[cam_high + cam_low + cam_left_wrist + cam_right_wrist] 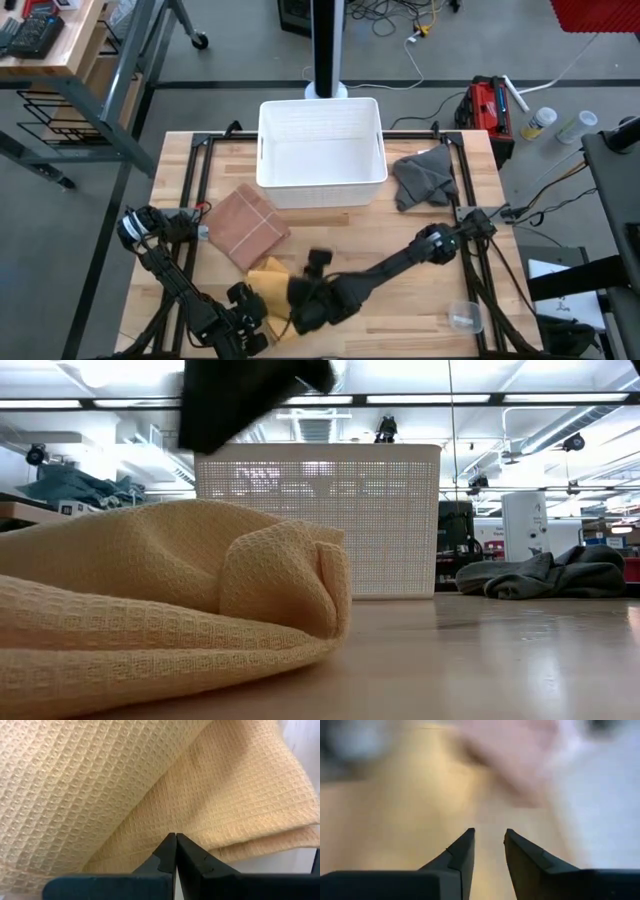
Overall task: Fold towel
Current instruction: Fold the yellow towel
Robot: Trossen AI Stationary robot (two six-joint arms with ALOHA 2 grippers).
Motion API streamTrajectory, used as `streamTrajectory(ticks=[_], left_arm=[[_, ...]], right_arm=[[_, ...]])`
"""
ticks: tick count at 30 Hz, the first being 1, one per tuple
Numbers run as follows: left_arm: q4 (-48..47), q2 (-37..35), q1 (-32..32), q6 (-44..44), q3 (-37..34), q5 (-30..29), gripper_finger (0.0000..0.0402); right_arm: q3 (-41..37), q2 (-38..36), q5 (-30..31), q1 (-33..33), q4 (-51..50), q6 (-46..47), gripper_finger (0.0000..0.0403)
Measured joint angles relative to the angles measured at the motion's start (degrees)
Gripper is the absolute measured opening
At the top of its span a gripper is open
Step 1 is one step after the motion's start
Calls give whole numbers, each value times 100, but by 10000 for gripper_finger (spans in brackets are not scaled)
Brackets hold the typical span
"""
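The yellow towel (pixel 270 281) lies bunched at the table's front edge, left gripper (pixel 175 840) pressed together right against its fold, right gripper (pixel 489 836) slightly spread just above it, nearer its middle

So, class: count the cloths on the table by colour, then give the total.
Yellow: 1, the yellow waffle towel under both grippers
Reddish-brown: 1, the folded brown cloth beside the white basket
Grey: 1, the crumpled grey cloth on the basket's other side
Total: 3 cloths
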Motion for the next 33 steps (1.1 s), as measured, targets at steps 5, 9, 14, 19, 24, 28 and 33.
streamTrajectory(ticks=[5,9,14,19,24,28,33], left_arm=[[1,0,-9,-2,-60,4,0],[20,-2,-9,-51,-69,-4,0],[25,-2,-22,-146,-82,-68,0],[21,-4,-23,-141,-90,-142,0],[-2,-12,-45,-104,-69,-311,0],[-238,-95,-106,-13,194,-208,0],[-896,-199,-267,-17,723,50,0]], right_arm=[[-76,-37,76,-329,-794,548,78],[-446,80,-901,-424,-153,180,59],[-919,114,-2837,-388,1589,-394,33],[-929,103,-3929,-105,2835,-440,12],[-929,103,-3982,183,3200,-542,1],[-929,119,-3705,281,3385,-511,2],[-935,212,-3203,313,3989,-494,2]])
